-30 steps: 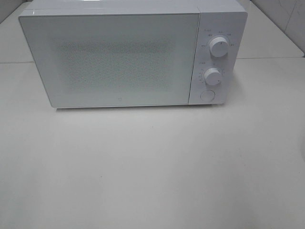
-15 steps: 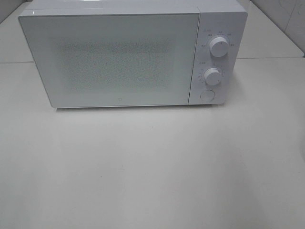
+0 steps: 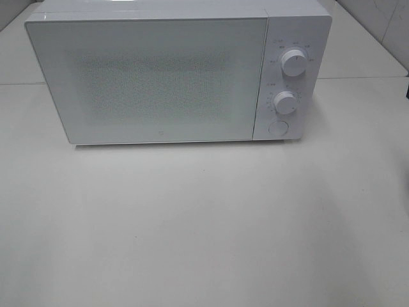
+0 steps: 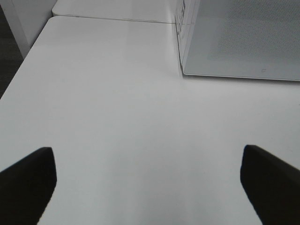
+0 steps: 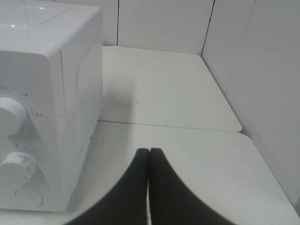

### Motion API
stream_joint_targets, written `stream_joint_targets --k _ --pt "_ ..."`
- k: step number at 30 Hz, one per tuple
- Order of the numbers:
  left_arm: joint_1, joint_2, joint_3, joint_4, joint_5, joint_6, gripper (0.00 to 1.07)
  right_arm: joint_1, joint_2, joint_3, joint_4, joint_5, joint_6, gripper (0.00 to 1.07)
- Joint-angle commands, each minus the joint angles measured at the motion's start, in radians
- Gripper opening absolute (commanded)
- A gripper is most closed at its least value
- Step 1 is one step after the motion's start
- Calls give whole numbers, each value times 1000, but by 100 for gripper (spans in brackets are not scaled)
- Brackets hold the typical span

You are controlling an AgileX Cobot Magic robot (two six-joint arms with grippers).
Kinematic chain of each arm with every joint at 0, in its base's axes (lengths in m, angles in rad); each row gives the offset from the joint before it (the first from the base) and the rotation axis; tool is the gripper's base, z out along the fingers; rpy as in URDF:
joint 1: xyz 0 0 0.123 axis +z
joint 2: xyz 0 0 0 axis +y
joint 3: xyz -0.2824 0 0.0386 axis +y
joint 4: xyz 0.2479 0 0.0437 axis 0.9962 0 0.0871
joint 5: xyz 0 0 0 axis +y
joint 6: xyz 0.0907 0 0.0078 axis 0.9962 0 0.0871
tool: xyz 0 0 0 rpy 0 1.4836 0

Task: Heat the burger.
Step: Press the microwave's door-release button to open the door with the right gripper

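The white microwave (image 3: 179,73) stands at the back of the table with its door shut; its two knobs (image 3: 293,62) and round button are on the right panel. The burger is not in view. My left gripper (image 4: 149,180) is open and empty above the bare table, left of the microwave's front corner (image 4: 183,70). My right gripper (image 5: 149,161) is shut and empty, to the right of the microwave's control panel (image 5: 18,154). Only a dark sliver of the right arm (image 3: 407,86) shows at the right edge of the high view.
The white table (image 3: 204,224) stretches in front of the microwave. A seam joins a second tabletop behind it (image 5: 164,124). White wall panels (image 5: 262,70) stand close on the right. The table's left edge (image 4: 18,65) drops to a dark floor.
A dark sliver of the right arm has come into the high view at the right edge. The microwave has not moved.
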Motion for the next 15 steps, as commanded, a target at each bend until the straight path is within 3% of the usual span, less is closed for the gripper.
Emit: stream_joint_targets --k 1,15 --pt "0 -4 4 0 -12 2 102 0 19 15 -1 -53 7 0" --pt "0 -4 4 0 -12 2 102 2 150 153 -87 -257 177 0"
